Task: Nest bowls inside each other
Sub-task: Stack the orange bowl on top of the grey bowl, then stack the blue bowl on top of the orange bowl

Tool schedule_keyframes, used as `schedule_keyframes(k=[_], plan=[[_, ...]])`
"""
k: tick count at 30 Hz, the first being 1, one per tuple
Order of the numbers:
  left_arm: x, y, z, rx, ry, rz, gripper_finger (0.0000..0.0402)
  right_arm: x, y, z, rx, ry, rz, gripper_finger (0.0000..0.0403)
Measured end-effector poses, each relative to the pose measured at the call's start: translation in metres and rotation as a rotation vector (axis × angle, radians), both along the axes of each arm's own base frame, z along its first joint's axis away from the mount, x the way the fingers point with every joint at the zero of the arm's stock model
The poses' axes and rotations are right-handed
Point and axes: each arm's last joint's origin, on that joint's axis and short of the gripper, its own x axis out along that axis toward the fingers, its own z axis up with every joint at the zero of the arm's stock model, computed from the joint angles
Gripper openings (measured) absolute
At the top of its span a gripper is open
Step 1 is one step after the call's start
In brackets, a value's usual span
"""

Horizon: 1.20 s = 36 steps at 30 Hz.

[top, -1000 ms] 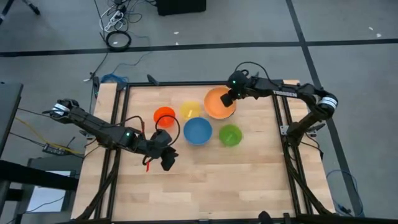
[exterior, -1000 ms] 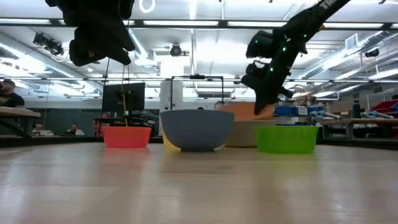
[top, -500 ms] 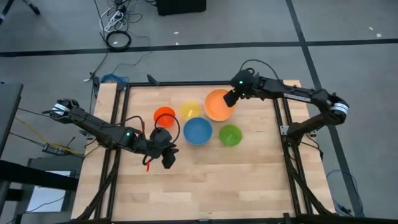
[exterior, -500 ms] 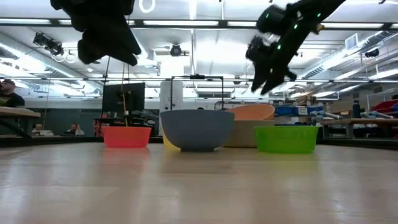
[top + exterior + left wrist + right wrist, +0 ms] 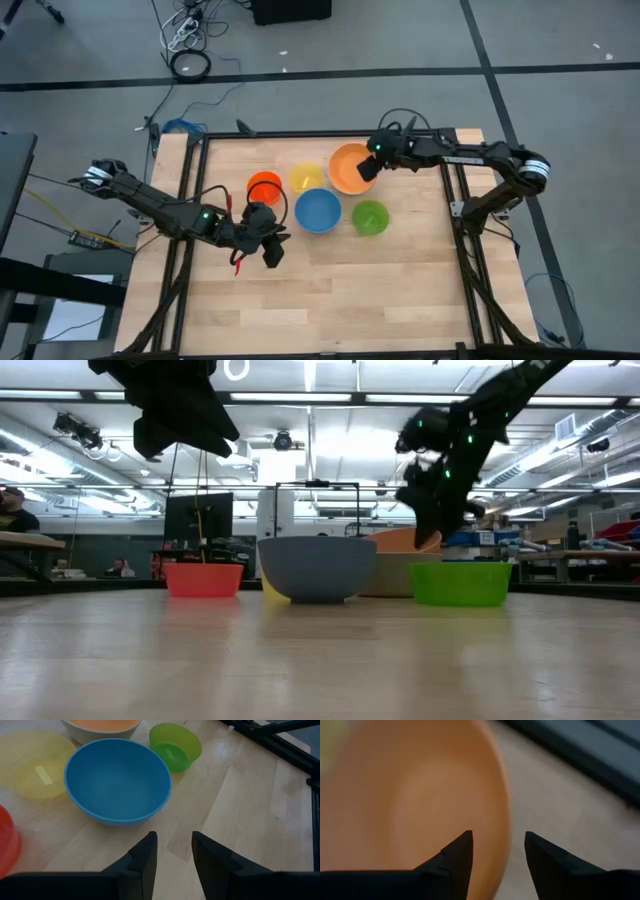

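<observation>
Five bowls cluster at the table's far middle: red-orange (image 5: 265, 186), yellow (image 5: 306, 178), blue (image 5: 317, 210), green (image 5: 370, 217) and light orange (image 5: 348, 167). The light orange bowl (image 5: 402, 540) rests tilted in a pale grey bowl (image 5: 388, 575). My right gripper (image 5: 497, 837) is open over the light orange bowl's right rim (image 5: 506, 835), one finger inside and one outside, with a gap on both sides. My left gripper (image 5: 175, 837) is open above bare wood, near-left of the blue bowl (image 5: 117, 780).
The table's near half (image 5: 350, 300) is bare wood. Black frame rails (image 5: 455, 200) run along the left and right edges. In the low view a person (image 5: 15, 510) sits far off in the room behind.
My right gripper has let go of the light orange bowl's rim, opened and risen, then come back down over the same rim with its fingers apart. The bowl stays tilted in the grey one. My left gripper has turned a little in place.
</observation>
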Motion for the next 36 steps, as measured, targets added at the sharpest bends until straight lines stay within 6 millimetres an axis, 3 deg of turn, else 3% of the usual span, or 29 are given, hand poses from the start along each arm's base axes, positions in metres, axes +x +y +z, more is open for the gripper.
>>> schedule_keyframes(k=[2, 4, 11, 16, 21, 25, 31, 36], plan=[[0.0, 0.0, 0.0, -0.001, 0.001, -0.001, 0.0131, 0.0, 0.001, -0.005, 0.013, 0.015, 0.007, 0.0157], [0.0, 0.0, 0.0, 0.0, 0.001, -0.003, 0.0131, 0.001, 0.002, 0.001, 0.0, -0.009, 0.011, 0.0149], [0.0, 0.0, 0.0, 0.015, 0.005, -0.014, 0.0131, -0.006, 0.011, 0.059, -0.132, -0.178, 0.03, 0.0131], [0.0, 0.0, 0.0, 0.016, 0.004, -0.013, 0.0131, -0.015, 0.02, 0.083, -0.174, -0.264, 0.063, 0.0126], [0.0, 0.0, 0.0, 0.065, 0.02, -0.047, 0.0131, -0.024, 0.046, 0.103, -0.214, -0.304, 0.191, 0.0126], [0.005, -0.002, -0.009, 0.248, 0.108, -0.186, 0.0131, -0.041, 0.076, 0.116, -0.214, -0.294, 0.304, 0.0126], [0.022, -0.004, -0.04, 0.622, 0.327, -0.429, 0.0131, -0.075, 0.122, 0.124, -0.187, -0.25, 0.411, 0.0125], [0.035, -0.006, -0.061, 0.687, 0.43, -0.502, 0.0131, -0.101, 0.144, 0.127, -0.091, -0.288, 0.418, 0.0126]])
